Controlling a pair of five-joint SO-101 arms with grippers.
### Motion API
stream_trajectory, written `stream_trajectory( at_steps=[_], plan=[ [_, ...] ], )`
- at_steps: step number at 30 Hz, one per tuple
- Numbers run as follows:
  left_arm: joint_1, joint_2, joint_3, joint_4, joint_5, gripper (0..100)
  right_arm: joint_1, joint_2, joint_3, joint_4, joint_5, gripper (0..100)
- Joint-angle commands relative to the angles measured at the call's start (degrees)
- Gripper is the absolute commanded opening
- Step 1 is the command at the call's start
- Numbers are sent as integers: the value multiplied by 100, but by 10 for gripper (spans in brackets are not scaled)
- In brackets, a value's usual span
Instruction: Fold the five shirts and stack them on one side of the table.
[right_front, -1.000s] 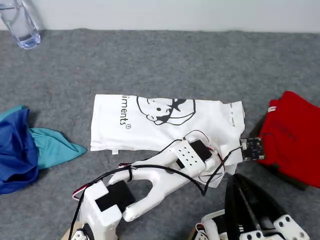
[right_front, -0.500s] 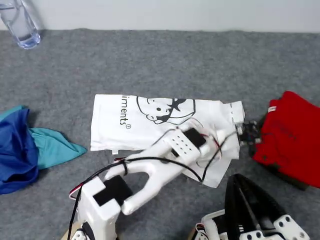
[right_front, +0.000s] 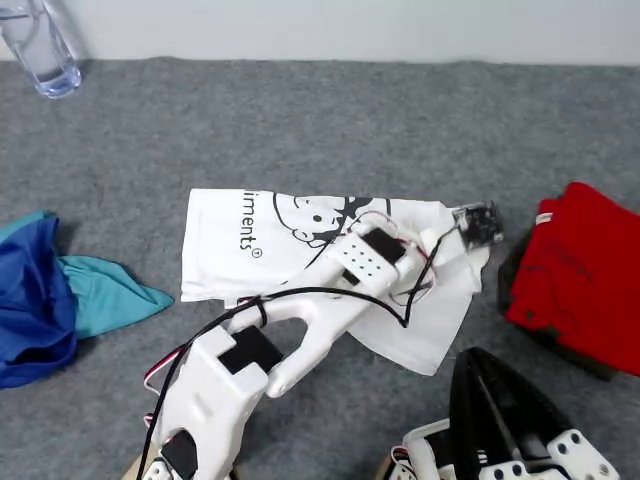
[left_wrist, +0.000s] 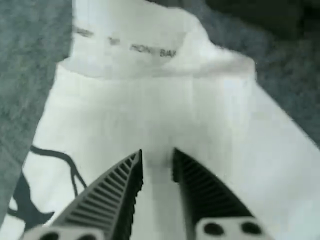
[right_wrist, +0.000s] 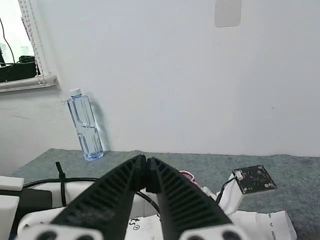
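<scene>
A white shirt (right_front: 270, 250) with a black drawing lies spread at the middle of the grey table. My left arm (right_front: 375, 260) stretches across it to its right end, near the collar. In the left wrist view my left gripper (left_wrist: 156, 155) is partly open, its fingers apart above the white shirt (left_wrist: 150, 105). A folded red shirt (right_front: 580, 270) sits at the right edge on something dark (right_front: 505, 275). A blue shirt (right_front: 30, 300) and a teal shirt (right_front: 110, 295) lie crumpled at the left. My right gripper (right_wrist: 146, 162) is shut, empty and raised, facing the wall.
A water bottle (right_front: 40, 45) stands at the far left corner by the wall. The black right arm (right_front: 500, 420) sits at the near right edge. Bare grey felt lies along the far side of the table.
My left gripper has moved from the shirt's near right corner toward the far side, and that corner now lies out flatter toward the near side. The right arm has not moved.
</scene>
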Motion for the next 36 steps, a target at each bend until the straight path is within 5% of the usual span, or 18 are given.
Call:
stream_trajectory(
  at_steps=[1, 6, 15, 36],
  plan=[
    [-132, -413, -593, 536, 404, 177, -48, 31, -97, 22, -53, 8],
    [105, -835, -743, 1336, 299, 175, -48, 31, -97, 22, -53, 8],
    [844, -695, -611, 1987, -378, 13, -48, 22, -97, 66, -53, 8],
    [-404, 835, -2396, 2145, -378, 13, -48, 22, -97, 57, -62, 8]
  ],
)
